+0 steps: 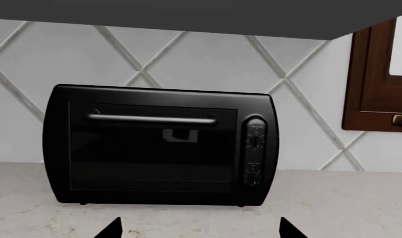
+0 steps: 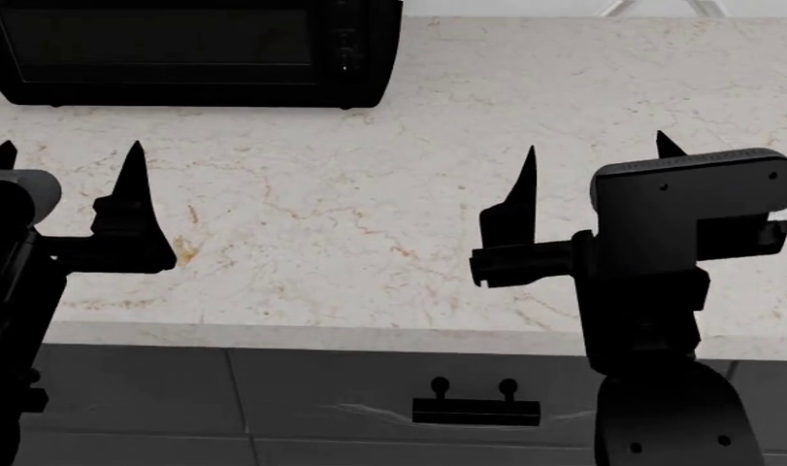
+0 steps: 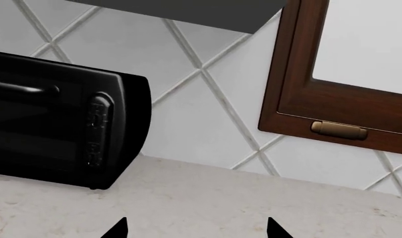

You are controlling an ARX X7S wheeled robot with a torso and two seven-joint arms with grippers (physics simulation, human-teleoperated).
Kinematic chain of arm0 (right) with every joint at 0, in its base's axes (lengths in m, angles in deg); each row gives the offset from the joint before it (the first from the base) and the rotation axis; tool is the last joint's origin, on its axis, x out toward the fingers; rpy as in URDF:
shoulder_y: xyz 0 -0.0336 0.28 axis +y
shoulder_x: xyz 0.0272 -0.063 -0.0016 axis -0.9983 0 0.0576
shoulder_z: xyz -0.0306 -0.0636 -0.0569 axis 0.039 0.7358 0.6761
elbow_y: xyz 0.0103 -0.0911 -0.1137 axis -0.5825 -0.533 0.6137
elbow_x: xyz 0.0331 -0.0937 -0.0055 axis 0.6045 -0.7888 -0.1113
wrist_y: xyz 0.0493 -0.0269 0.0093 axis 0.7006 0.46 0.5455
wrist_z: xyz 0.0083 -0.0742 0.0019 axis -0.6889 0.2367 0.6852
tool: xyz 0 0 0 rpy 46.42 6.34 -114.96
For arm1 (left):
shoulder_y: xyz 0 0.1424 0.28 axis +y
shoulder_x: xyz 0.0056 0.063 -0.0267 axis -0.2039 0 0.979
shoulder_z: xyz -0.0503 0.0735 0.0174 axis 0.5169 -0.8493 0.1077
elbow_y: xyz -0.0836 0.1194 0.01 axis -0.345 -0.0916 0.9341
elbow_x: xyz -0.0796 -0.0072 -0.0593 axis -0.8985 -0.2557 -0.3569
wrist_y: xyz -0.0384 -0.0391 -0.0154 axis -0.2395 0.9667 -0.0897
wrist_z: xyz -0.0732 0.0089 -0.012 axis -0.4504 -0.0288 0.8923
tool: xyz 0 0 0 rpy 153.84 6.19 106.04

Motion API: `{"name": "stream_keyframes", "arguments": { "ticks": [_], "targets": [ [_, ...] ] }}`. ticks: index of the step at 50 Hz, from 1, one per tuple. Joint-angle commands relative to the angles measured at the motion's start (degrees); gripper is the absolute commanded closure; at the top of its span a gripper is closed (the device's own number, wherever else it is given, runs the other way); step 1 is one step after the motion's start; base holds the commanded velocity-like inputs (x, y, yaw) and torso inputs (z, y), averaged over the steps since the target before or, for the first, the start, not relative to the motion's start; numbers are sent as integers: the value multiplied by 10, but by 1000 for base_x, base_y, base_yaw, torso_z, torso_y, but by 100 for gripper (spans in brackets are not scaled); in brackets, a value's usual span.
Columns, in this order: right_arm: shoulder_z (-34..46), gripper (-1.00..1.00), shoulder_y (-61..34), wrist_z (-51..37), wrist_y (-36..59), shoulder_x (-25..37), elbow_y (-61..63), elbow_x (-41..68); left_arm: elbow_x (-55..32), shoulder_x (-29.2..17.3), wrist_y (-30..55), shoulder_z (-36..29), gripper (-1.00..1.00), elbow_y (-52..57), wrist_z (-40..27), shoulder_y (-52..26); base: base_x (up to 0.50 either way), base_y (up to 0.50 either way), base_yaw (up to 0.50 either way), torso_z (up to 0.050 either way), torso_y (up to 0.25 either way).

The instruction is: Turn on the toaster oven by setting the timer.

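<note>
Both hands wide apart, nothing held: left hand point(image 2: 63, 160) lined up w/ oven point(image 1: 161, 145) at table's point(image 2: 407, 194) back by the wall, prob. for reaching knobs point(image 1: 255, 141); right hand point(image 2: 598, 155) idle.

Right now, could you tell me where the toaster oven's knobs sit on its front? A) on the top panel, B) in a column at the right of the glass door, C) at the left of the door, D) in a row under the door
B: the left wrist view shows the toaster oven with its knobs stacked at the right of the glass door.
</note>
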Motion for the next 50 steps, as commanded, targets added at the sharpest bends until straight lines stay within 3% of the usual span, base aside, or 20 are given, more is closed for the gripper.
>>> {"name": "stream_keyframes", "arguments": {
  "ticks": [1,33,50],
  "targets": [
    [5,-100,-40,5,13,5,-29,3,-12,-1,20,5,-100,-17,-5,-35,0,457,0,0,0],
    [10,-100,-29,3,0,8,-31,12,-23,-9,15,1,-100,-14,-14,-27,0,454,0,0,0],
    [3,-100,-22,-7,4,10,-21,17,-31,-13,14,-1,-100,-10,-18,-23,102,0,0,0,0]
  ]
}}
